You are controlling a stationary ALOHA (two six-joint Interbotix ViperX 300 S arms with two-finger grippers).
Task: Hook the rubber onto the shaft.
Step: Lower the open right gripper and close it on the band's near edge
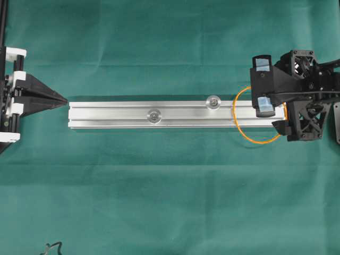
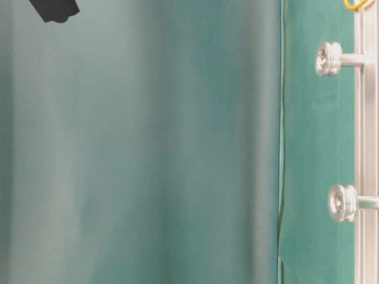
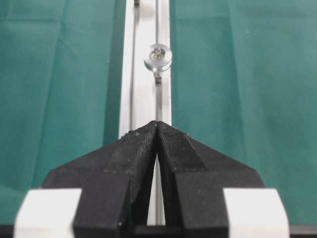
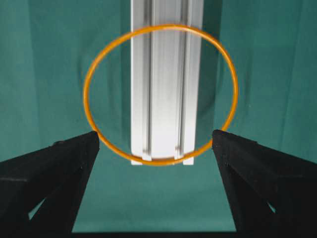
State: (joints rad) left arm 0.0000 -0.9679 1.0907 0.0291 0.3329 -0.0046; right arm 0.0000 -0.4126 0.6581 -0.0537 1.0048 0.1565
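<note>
The right gripper [image 4: 154,141] stands spread wide, its two fingers flanking one rubber [image 4: 94,74] that loops the right end of one rail [image 1: 117,114]. Left gripper [image 3: 157,124] clenched, empty. Two shafts [image 1: 213,101].

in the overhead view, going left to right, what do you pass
closed black left pincer → long aluminium rail → first round steel shaft head → second round steel shaft head → thin orange rubber band → open black right pincer
</note>
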